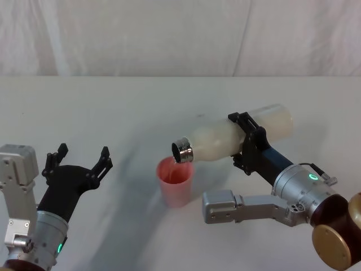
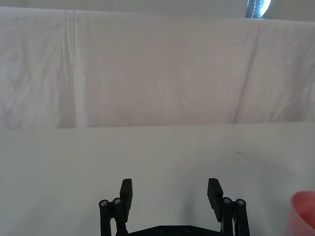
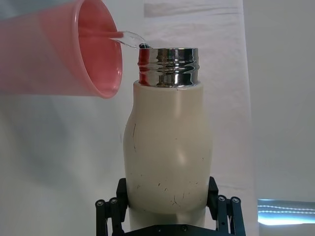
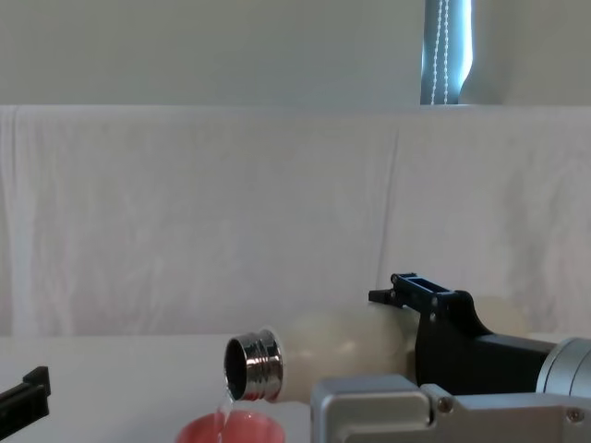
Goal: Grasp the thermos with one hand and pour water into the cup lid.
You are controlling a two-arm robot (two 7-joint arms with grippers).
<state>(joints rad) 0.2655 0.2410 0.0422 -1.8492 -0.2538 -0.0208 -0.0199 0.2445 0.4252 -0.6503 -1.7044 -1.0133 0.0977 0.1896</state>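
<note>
My right gripper (image 1: 246,142) is shut on the cream-white thermos (image 1: 237,137), which lies tipped almost level above the table. Its chrome neck (image 1: 182,150) points left and hangs just over the pink cup lid (image 1: 176,180). The cup lid stands upright on the white table near its middle. A thin stream of water runs from the neck (image 3: 168,66) into the cup lid (image 3: 98,54), and shows below the thermos (image 4: 342,355) falling toward the cup lid (image 4: 231,430). My left gripper (image 1: 79,159) stands open at the lower left, apart from both, its fingers (image 2: 126,194) spread with nothing between them.
The white table (image 1: 113,113) runs back to a white draped cloth wall (image 1: 180,34). The rim of the cup lid (image 2: 304,212) sits off to the side of my left gripper.
</note>
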